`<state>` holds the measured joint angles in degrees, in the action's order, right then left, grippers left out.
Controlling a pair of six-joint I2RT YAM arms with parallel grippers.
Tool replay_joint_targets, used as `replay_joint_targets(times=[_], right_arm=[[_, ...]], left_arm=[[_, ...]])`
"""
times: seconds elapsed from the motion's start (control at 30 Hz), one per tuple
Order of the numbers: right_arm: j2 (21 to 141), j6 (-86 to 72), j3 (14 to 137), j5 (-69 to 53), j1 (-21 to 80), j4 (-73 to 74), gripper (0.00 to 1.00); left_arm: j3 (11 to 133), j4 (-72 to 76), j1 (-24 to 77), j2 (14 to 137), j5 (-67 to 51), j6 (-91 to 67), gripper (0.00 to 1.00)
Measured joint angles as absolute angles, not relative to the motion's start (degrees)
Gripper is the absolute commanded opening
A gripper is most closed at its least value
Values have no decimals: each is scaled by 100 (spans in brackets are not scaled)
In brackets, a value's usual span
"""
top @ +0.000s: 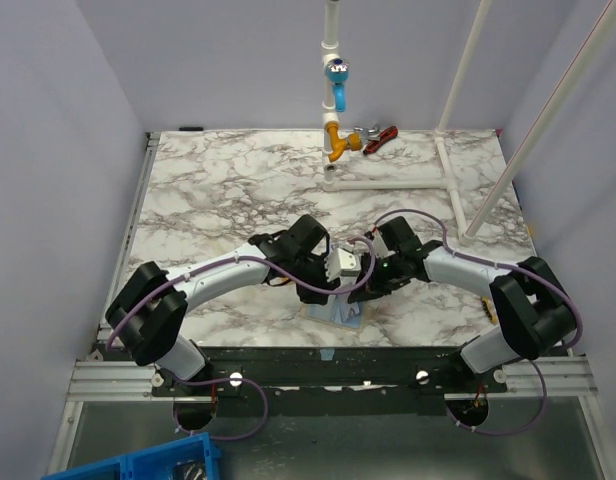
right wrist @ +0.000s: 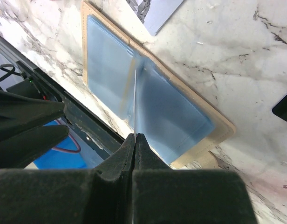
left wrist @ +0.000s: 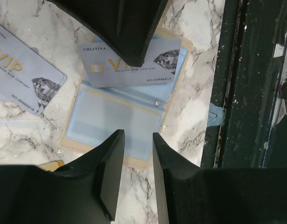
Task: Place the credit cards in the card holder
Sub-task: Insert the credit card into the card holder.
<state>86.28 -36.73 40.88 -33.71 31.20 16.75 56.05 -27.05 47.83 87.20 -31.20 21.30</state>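
The card holder lies open near the table's front edge, light blue inside with a tan rim; the right wrist view also shows the card holder. My right gripper is shut on a pale blue-silver credit card, seen edge-on as a thin line. It holds the card over the holder's far half, lower edge at the pocket. My left gripper hovers open over the holder's near edge, nothing between its fingers. A second pale card lies to the left, beside a gold card corner.
The table's dark front rail runs just beside the holder. From above, both grippers meet over the holder. White pipes with a blue and orange fitting stand at the back of the marble table. A black shape shows at right.
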Motion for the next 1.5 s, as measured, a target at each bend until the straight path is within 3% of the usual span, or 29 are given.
replay_joint_targets(times=[0.23, 0.5, 0.87, 1.5], right_arm=[[8624, -3494, 4110, -3358, 3120, 1721, 1], [8604, -3675, 3645, -3363, 3120, 1118, 1], [8377, -3723, 3614, -3083, 3122, 1055, 1], [8329, -3747, 3614, -2792, 3122, 1063, 1]], left_arm=[[5778, -2816, 4777, 8720, -2571, 2169, 29], [4637, -1433, 4637, 8523, -2488, 899, 35], [4047, -517, 3830, 8619, -2316, -375, 41], [4560, -829, 4077, 9299, -2989, -569, 30]])
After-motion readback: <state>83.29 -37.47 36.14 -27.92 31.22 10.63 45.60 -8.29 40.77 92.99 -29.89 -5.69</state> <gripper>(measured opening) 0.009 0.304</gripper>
